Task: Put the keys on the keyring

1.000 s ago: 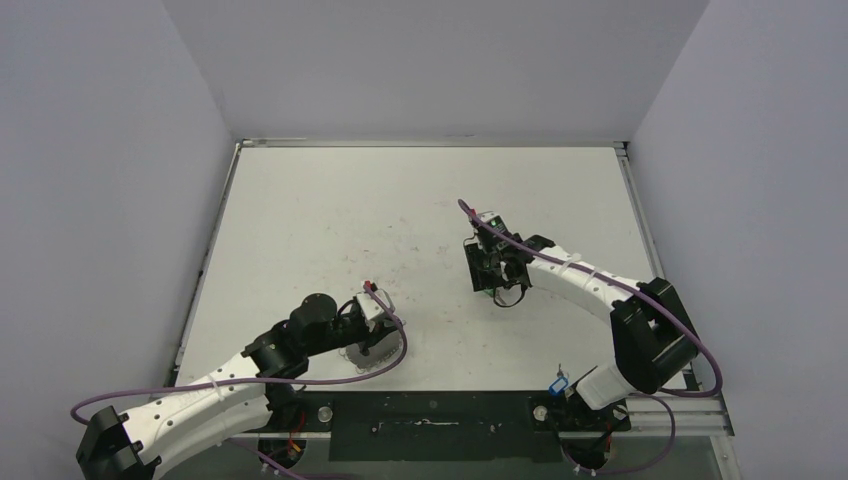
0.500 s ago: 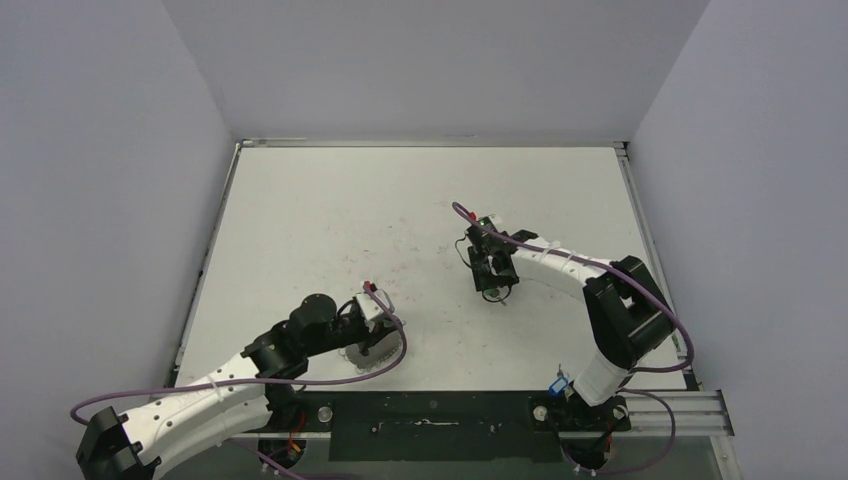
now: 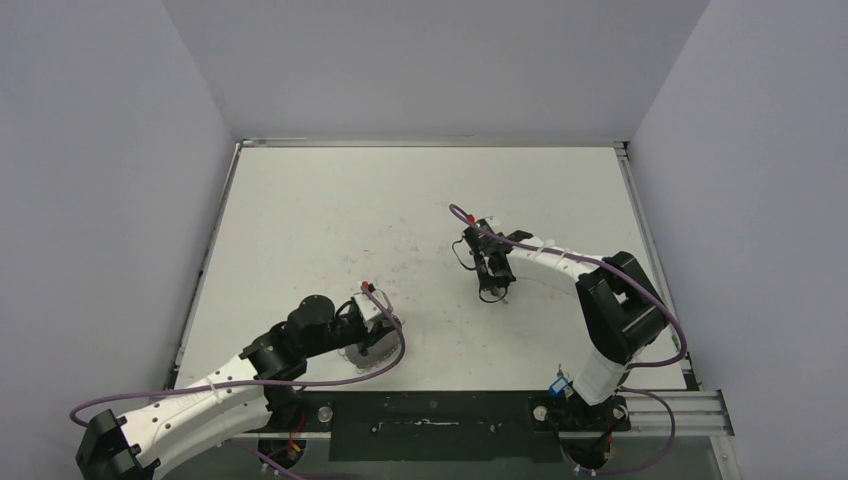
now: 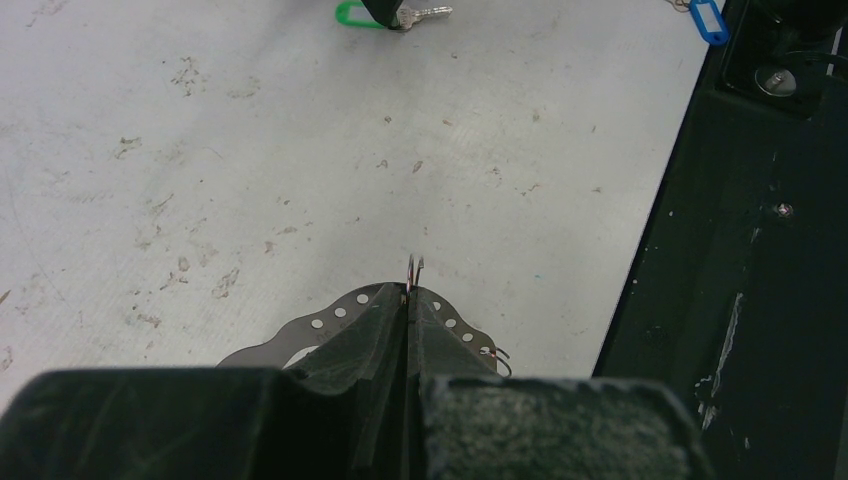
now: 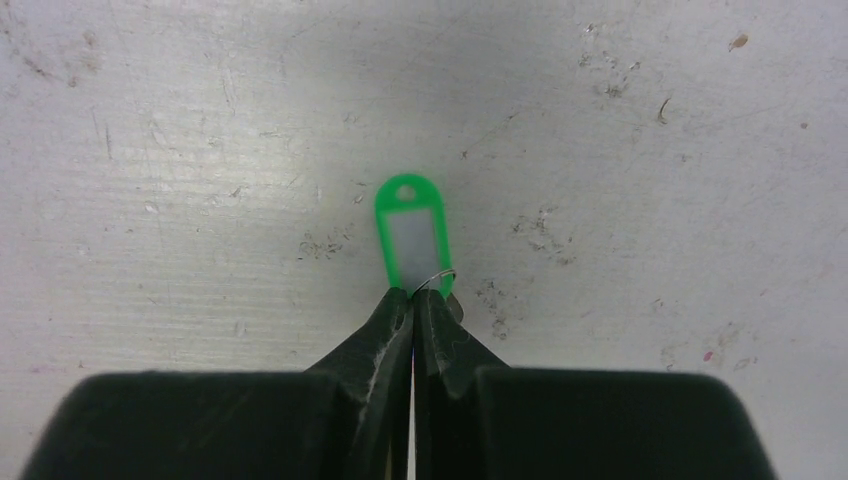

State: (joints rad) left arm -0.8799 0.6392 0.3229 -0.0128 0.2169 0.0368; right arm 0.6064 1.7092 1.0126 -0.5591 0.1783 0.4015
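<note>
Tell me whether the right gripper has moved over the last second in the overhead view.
Yes. The right gripper has lowered slightly, towards the table top; its jaws are shut on the green key.

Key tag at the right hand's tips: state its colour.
The key tag is green, pale window inside; best in the right wrist view.

The green tag [image 5: 410, 240] loses its lower end between the closed tips of the right hand [image 5: 413, 300] (its key is covered there too). Most of the keyring [image 4: 330, 325] lies hidden under the left hand [image 4: 408, 300]; only a perforated arc shows.
</note>
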